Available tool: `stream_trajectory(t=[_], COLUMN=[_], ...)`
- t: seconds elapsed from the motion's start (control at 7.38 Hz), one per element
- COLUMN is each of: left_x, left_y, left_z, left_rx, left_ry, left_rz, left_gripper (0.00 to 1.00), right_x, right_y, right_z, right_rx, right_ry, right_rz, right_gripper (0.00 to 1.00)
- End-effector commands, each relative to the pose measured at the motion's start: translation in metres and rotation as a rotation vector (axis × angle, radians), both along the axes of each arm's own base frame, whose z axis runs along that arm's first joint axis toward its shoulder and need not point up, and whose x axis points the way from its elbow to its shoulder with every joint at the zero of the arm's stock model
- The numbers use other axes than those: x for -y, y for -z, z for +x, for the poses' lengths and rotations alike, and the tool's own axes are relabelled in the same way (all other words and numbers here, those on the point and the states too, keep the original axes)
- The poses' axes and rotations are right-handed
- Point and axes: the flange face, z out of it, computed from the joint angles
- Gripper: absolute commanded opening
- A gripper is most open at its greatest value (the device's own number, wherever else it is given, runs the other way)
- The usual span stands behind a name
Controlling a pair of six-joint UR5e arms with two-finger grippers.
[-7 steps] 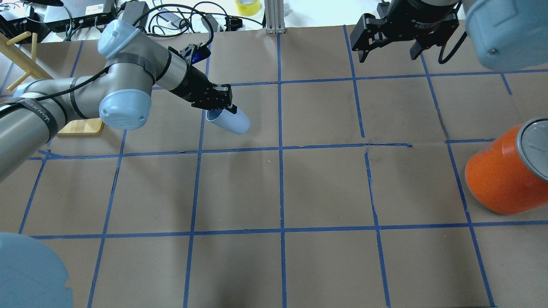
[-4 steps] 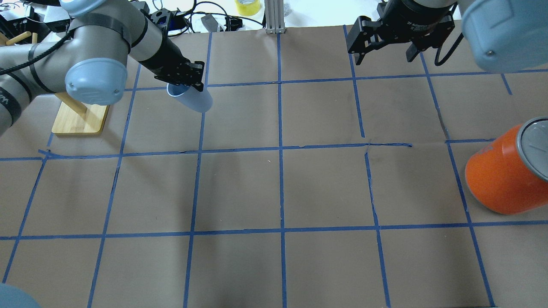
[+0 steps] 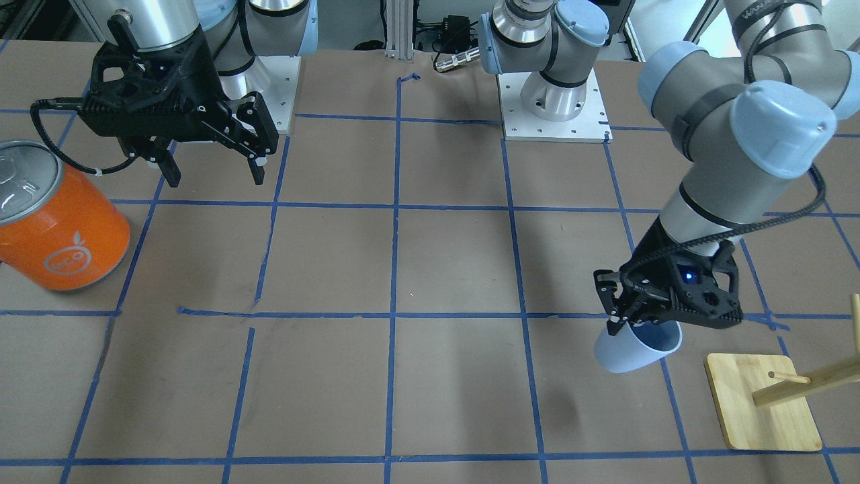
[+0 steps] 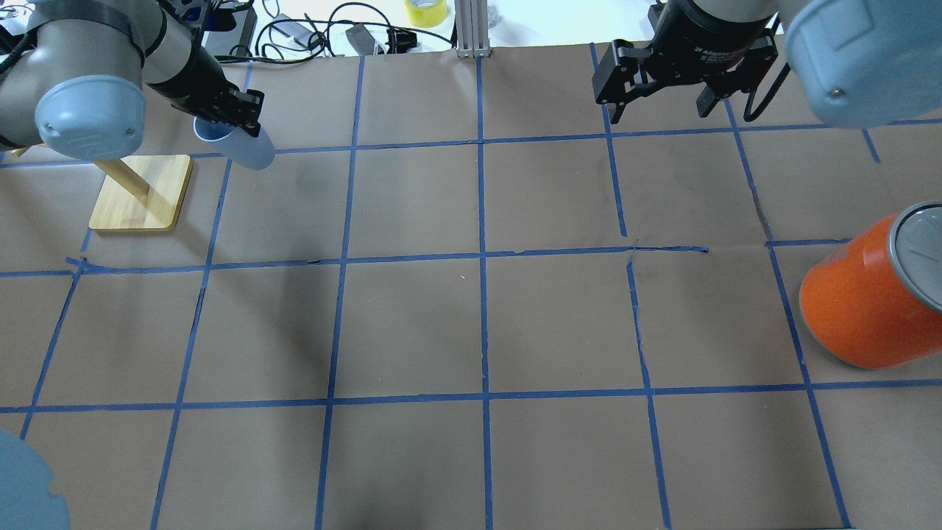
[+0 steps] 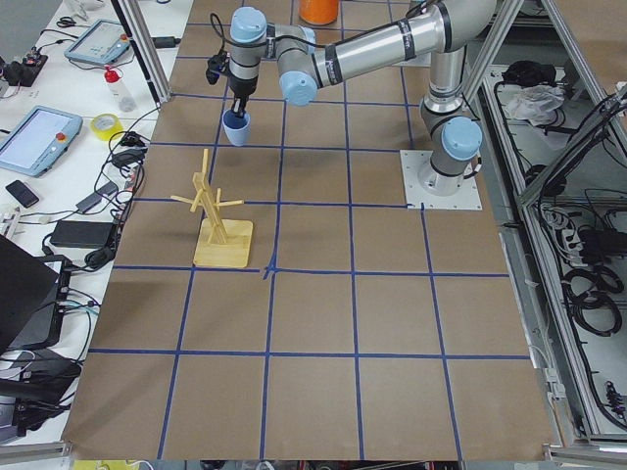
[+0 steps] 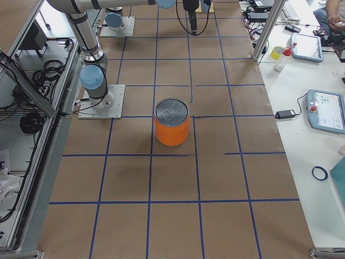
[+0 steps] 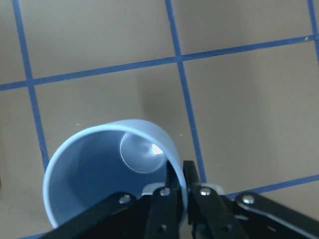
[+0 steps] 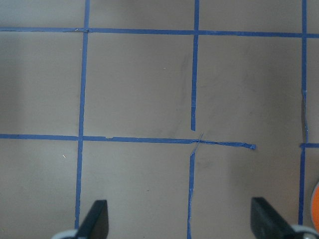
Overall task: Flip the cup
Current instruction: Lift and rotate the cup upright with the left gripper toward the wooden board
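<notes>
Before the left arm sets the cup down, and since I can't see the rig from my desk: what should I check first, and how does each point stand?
1. Grip: ok. The left gripper is shut on the rim of the cup, one finger inside and one outside.
2. Cup level: not ok. Its mouth faces up, but it hangs tilted.
3. Room beside it: ok. The wooden rack stands close by but apart from the cup.
4. Other arm: ok. The right gripper is open and empty, far across by the orange can.
5. Cup's base off the table: cannot tell.
</notes>
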Motion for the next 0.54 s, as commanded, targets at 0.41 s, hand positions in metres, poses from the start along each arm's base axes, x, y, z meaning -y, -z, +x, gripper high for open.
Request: stream_trajectory(t=[0.41], left_x=[0.022], left_y=[0.074], left_z=[0.01], left_rx=[0.016], left_ry=[-0.023], left_rz=[-0.048], left_gripper=[0.0], right_x=[0.0], right_y=[0.002], right_z=[0.0], right_rx=[-0.001], right_ry=[-0.001], right_rz=[0.003], right_gripper=[1.0])
